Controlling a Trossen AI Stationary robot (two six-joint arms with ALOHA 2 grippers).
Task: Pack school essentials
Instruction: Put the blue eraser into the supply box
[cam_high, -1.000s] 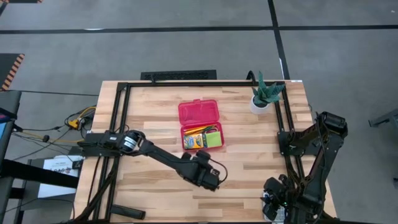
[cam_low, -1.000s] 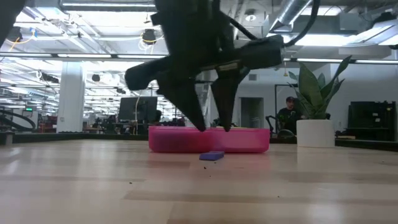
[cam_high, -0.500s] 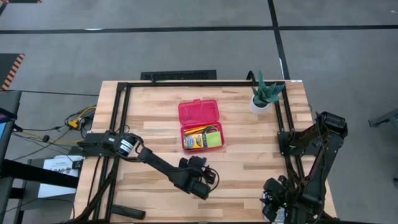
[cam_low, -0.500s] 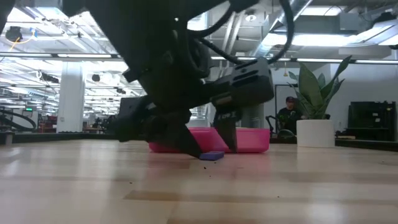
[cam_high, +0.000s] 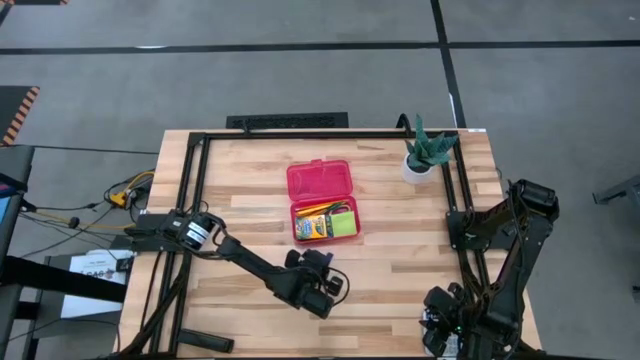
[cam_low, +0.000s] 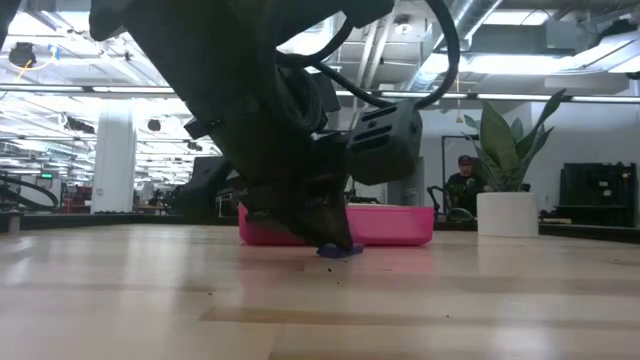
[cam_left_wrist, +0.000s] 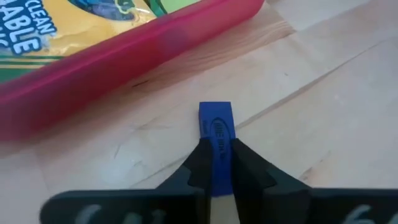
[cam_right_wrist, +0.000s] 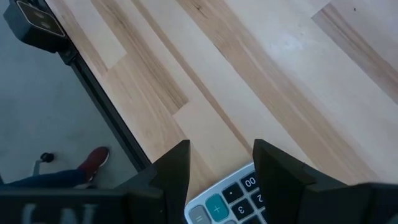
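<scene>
Two dark fingers (cam_left_wrist: 242, 165) of the left tool (cam_left_wrist: 216, 163) are pinched tight on the tiny blue eraser (cam_left_wrist: 216, 129), which lies flat on the wooden surface (cam_high: 420, 250) w/ its printed end sticking out past the tips. Low view: same tool (cam_low: 330, 235) is down at surface level, tips on the eraser (cam_low: 342, 251), just in front of the pink pencil case (cam_low: 395, 225). High view: left tool (cam_high: 318, 290) sits near the front of the surface, its arm reaching in from the left edge; the case (cam_high: 322, 201) lies open a bit beyond it, lid folded back, tray side nearer the tool. Inside the tray: yellow-green crayon box (cam_high: 313, 227), lime sticky-note pad (cam_high: 344, 226), orange pencils (cam_high: 314, 209) along the far side; other small bits too tiny to tell. Left wrist view shows the crayon box (cam_left_wrist: 74, 28) behind the case's pink wall (cam_left_wrist: 143, 53), eraser near that wall but apart from it. Right tool (cam_right_wrist: 221, 168) waits at the front right corner, fingers spread apart, holding nothing, over a grey calculator (cam_right_wrist: 227, 198). White-potted green plant (cam_high: 425, 152) stands at the far right of the surface, well apart from the case.
</scene>
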